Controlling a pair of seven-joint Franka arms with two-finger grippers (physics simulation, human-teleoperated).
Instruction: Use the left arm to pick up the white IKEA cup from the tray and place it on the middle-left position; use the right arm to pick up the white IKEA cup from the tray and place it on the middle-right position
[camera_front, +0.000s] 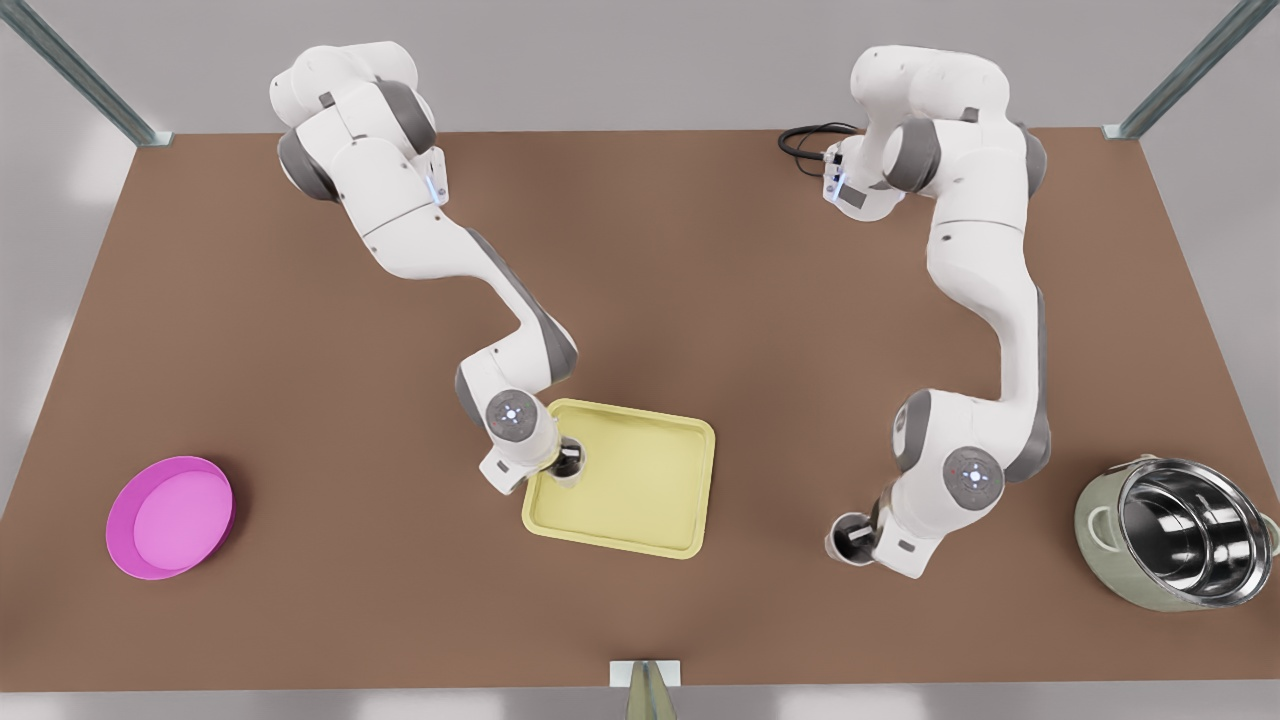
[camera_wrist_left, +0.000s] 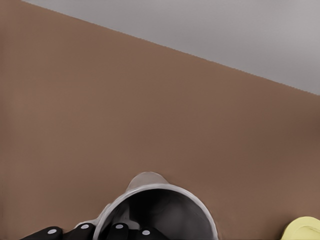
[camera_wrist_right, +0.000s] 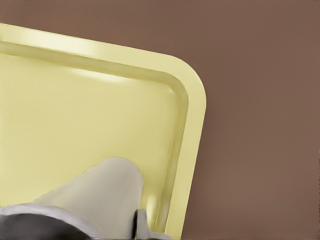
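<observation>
Because each arm is meant to carry its own cup to its own side, the two grippers sit apart. The right gripper (camera_front: 560, 462) is at the edge of the tray (camera_front: 640, 540) nearest the front view's left, and the left gripper (camera_front: 862, 542) is off the tray, toward the front view's right. The right gripper's jaws look closed on the right arm's cup (camera_front: 569, 460). In the right wrist view this cup's pale wall (camera_wrist_right: 100, 195) rises close under the camera, above the tray's yellow floor and near a rounded corner of the rim (camera_wrist_right: 192, 125). Whether its base has left the tray floor cannot be told. The left gripper's dark fingers (camera_wrist_left: 82, 232) are clamped on the rim of the left arm's cup (camera_wrist_left: 160, 210), which is over bare tabletop with only a corner of the tray (camera_wrist_left: 302, 229) nearby. That fits the middle-left spot being reached or nearly reached, though contact with the table is not clear. Gripping at the rim probably leaves each base free to be set down flat. The brown table (camera_front: 700, 280) is plain and matte, and it also holds a pink bowl (camera_front: 170, 517) at the front view's far left and a steel pot (camera_front: 1180, 535) at its far right, both well away from the work. A black cable (camera_front: 805, 140) loops by one arm's base, metal posts (camera_front: 90, 80) stand at the corners, and the wall behind is grey.
</observation>
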